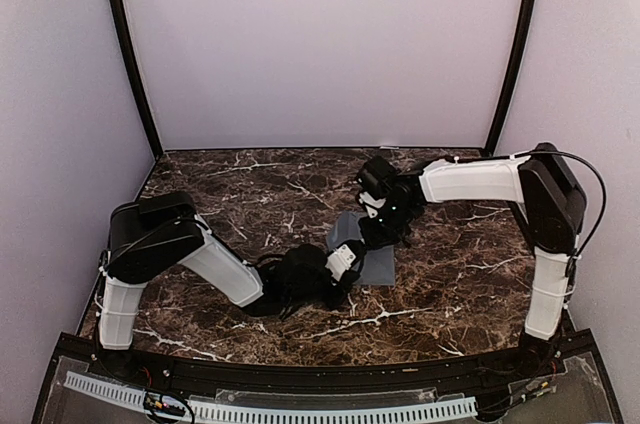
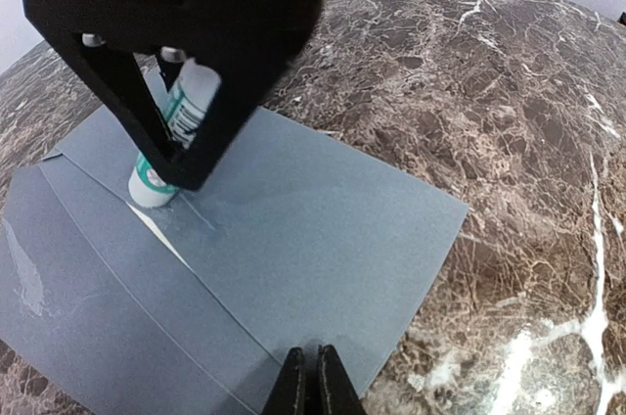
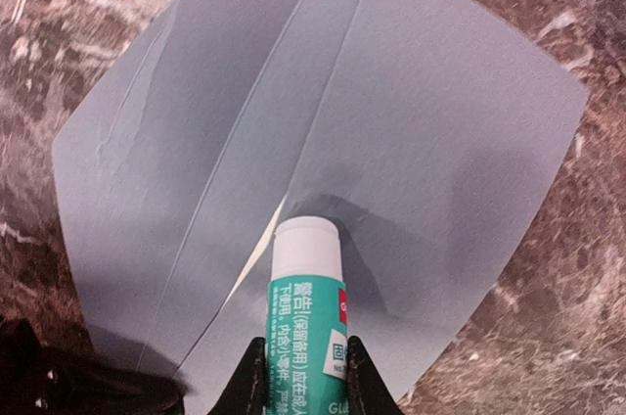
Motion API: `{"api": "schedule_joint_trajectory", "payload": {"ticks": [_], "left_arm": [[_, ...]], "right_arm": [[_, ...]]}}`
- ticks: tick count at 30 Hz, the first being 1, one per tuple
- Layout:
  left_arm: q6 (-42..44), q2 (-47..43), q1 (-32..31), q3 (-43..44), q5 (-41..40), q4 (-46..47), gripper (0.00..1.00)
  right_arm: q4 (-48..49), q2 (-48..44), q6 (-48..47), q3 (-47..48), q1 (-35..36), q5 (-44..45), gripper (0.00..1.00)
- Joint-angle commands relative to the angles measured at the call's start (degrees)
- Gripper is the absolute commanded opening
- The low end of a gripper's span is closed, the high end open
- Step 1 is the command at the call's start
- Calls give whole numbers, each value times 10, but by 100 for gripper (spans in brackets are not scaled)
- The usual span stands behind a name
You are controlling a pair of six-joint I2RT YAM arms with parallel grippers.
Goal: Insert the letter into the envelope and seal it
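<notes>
Right claw [image 3: 301, 376] was clamped on a glue stick [image 3: 305, 278], a white-and-green tube with one jaw on each side of the barrel. The stick's white end touched the envelope [image 3: 440, 121] just ahead of that claw.

Left claw [image 2: 313, 386] had its fingers drawn together with no gap visible. The tips sat on the envelope's surface close to its near edge. Judged to be pinning the paper, though firm contact could not be confirmed.

The envelope lay flat on the counter [image 2: 509, 92] beneath both claws, with crease lines running past the stick's end. Whether the flap was fully down could not be told.

Of the letter [image 3: 256, 247], only a thin cream sliver showed, just left of the stick's end as the right claw's camera saw it. The rest was hidden inside.

Judgement: insertion looked done and the gluing step was in hand.

Handling notes:
- The envelope is thin paper, light and limp, and likely to slide on the polished counter when the stick drags across it.
- It is better pressed flat near an edge, away from the glued strip, than pinched.
- The flap should be taken at its free point.
- The glued area will be tacky, so avoid touching it.
- The sheet could wrinkle under a hard push.
</notes>
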Motion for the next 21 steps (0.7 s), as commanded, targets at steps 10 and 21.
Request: {"api": "schedule_joint_trajectory", "payload": {"ticks": [10,21], "left_arm": [[0,7,-1,-18,1,-60,6],[26,-53,-1,-18,4,-93,20]], "right_arm": [[-72,-57,34,-65,39,-24,0],[-6,-130,32,-72,27,-54,0]]}}
